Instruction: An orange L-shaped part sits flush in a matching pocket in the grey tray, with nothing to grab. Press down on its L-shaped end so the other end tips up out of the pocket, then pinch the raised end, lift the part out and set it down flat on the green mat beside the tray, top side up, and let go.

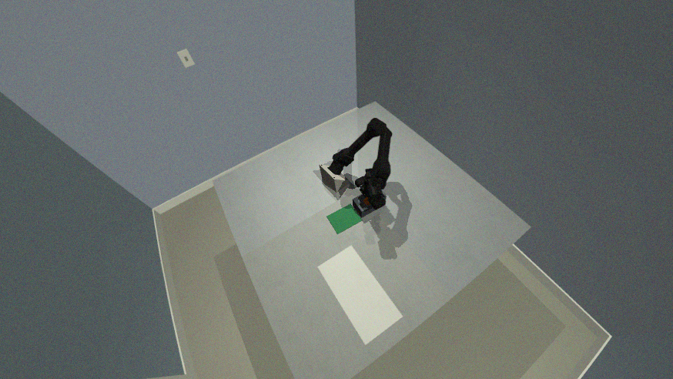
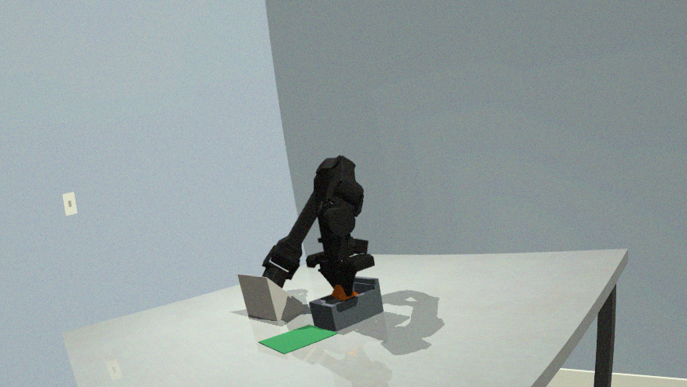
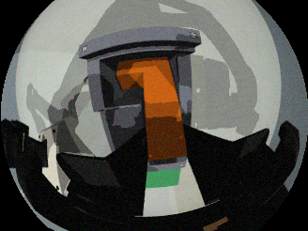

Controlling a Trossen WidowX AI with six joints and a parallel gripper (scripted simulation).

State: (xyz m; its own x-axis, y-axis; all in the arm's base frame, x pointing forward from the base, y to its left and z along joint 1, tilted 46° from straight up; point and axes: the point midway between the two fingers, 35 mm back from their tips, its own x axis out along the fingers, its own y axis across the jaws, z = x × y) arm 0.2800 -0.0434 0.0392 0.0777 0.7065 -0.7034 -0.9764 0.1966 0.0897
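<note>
Gripper (image 2: pixel 342 287) clamped on orange part (image 2: pixel 343 292), raised end.
Green mat (image 2: pixel 298 338) nearest, just beside grey tray (image 2: pixel 346 313); part tilted in tray pocket, L-end down at far side (image 3: pixel 150 84). 1 arm, grey wedge block (image 2: pixel 259 297) behind.

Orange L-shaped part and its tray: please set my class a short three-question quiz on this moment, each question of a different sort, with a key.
1. True or false: the orange part already lies flat on the green mat.
2. Multiple choice: the claw is A) open above the mat, B) shut on the part's raised end, C) shut on nothing.
3. Fill in: in the exterior view, the mat lies in front of the grey ____.

Key:
1. False; it is still at the tray, one end tipped up.
2. B.
3. Tray.
</note>
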